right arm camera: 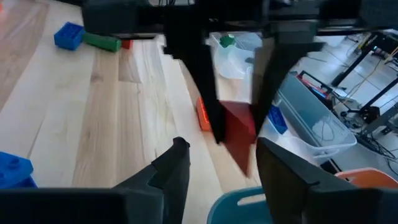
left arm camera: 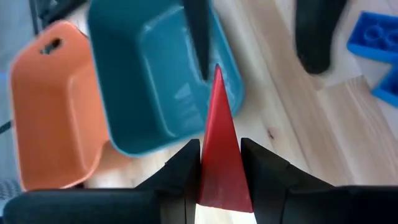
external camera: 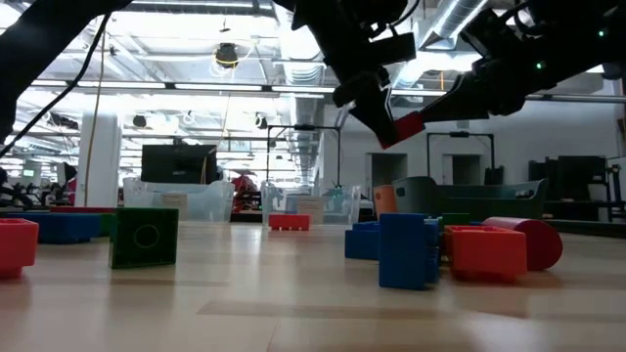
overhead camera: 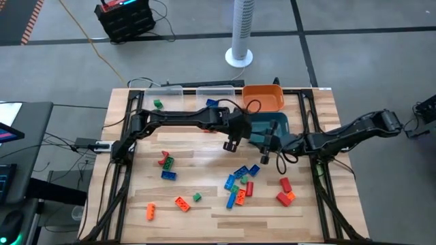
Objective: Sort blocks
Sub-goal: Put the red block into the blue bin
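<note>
Left wrist view shows left fingers [left arm camera: 221,171] clamped on a red block [left arm camera: 219,143] beside the teal bin [left arm camera: 155,81] — right fingers [right arm camera: 217,168] apart — release only once squarely over it.

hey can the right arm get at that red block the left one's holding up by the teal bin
Probably yes. The right end effector is open and facing the red block, with nothing between them. The left end effector is shut on the block, though, so it would have to let go.
</note>
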Robot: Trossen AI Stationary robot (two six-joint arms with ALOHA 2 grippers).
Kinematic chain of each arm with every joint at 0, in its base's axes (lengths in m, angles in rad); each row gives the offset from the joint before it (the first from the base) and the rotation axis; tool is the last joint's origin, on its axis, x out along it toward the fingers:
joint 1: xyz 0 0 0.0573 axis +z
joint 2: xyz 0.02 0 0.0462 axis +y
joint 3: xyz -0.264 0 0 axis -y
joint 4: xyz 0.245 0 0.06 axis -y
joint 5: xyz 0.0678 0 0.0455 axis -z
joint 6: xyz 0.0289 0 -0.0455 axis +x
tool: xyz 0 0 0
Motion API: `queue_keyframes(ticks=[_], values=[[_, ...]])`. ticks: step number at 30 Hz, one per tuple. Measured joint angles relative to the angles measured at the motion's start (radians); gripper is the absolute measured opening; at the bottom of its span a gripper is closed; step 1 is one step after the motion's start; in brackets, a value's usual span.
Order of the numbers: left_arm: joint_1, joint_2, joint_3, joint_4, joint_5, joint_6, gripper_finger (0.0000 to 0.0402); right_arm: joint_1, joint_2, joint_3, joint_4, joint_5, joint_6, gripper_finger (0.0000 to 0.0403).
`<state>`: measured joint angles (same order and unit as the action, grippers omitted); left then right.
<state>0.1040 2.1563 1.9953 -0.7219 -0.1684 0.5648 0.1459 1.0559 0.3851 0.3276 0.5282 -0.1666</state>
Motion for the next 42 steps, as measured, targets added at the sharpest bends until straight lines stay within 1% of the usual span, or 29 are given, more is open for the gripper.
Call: queue_keyframes(ticks=[4, 11, 15, 19, 24, 28, 30, 33, 37, 40, 42], values=[[-0.003, 0.000, 0.000, 0.010, 0.007, 0.001, 0.0097, 0.000, 0.006, 0.000, 0.009, -0.002, -0.003, 0.0152], [-0.006, 0.000, 0.000, 0.035, 0.056, 0.010, 0.0097, -0.012, 0.005, 0.000, 0.012, -0.002, -0.002, 0.0083], [-0.006, 0.000, 0.000, 0.034, 0.059, 0.013, 0.0098, -0.012, 0.005, 0.000, 0.006, -0.001, -0.002, 0.0045], [-0.006, 0.000, 0.000, 0.031, 0.048, -0.011, 0.0114, -0.012, 0.004, 0.001, -0.013, -0.002, 0.000, 0.0010], [-0.008, 0.000, 0.000, 0.018, -0.024, -0.009, 0.0171, -0.019, 0.002, 0.002, -0.042, 0.006, 0.001, 0.0006], [-0.005, 0.000, 0.000, -0.051, -0.112, -0.033, 0.0217, -0.023, 0.003, 0.054, -0.174, 0.020, 0.018, 0.0002], [0.001, 0.000, 0.000, -0.082, -0.130, -0.054, 0.0233, -0.030, 0.002, 0.089, -0.245, 0.021, 0.034, 0.0002], [0.009, 0.000, 0.000, -0.139, -0.136, -0.096, 0.0242, -0.058, 0.002, 0.131, -0.377, 0.032, 0.075, 0.0001], [0.012, -0.013, -0.014, -0.227, -0.134, -0.144, 0.0240, -0.127, 0.002, 0.144, -0.541, 0.041, 0.173, 0.0001], [0.007, -0.057, -0.084, -0.207, -0.129, -0.154, 0.0234, -0.183, 0.002, 0.144, -0.619, 0.040, 0.231, 0.0007], [0.000, -0.104, -0.160, -0.148, -0.126, -0.158, 0.0229, -0.222, 0.002, 0.144, -0.639, 0.017, 0.245, 0.0009]])
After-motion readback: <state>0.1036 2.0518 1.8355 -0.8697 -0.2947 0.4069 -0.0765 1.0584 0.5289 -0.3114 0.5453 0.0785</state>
